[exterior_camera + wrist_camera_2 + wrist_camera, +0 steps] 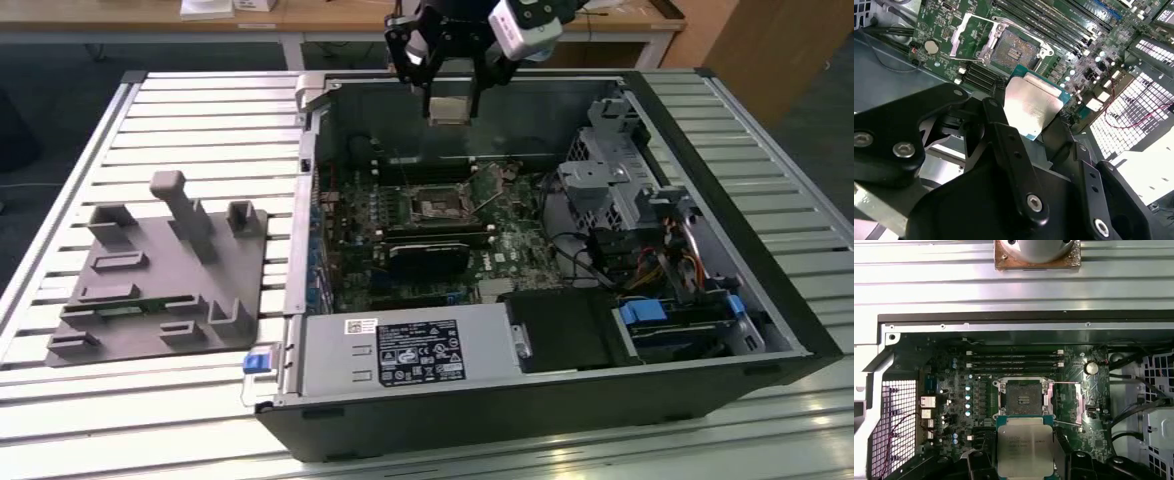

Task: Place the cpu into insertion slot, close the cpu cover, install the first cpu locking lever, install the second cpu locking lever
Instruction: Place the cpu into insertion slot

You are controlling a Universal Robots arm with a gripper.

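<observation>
While end effector [450,98] clamps cpu [1024,450] (metal face up) | insertion slot [1023,399] uncovered

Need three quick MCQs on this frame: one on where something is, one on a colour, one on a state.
1. Where is the cpu? A in the pincer, above the open case; B flat on the table; C in a hand.
2. Colour of the motherboard? A red; B green; C white.
3. The cpu cover is: A shut; B missing; C swung open.
Key: A, the pincer clamps it over the case; B, the board is green; C, the frame lies beside the bare insertion slot.
</observation>
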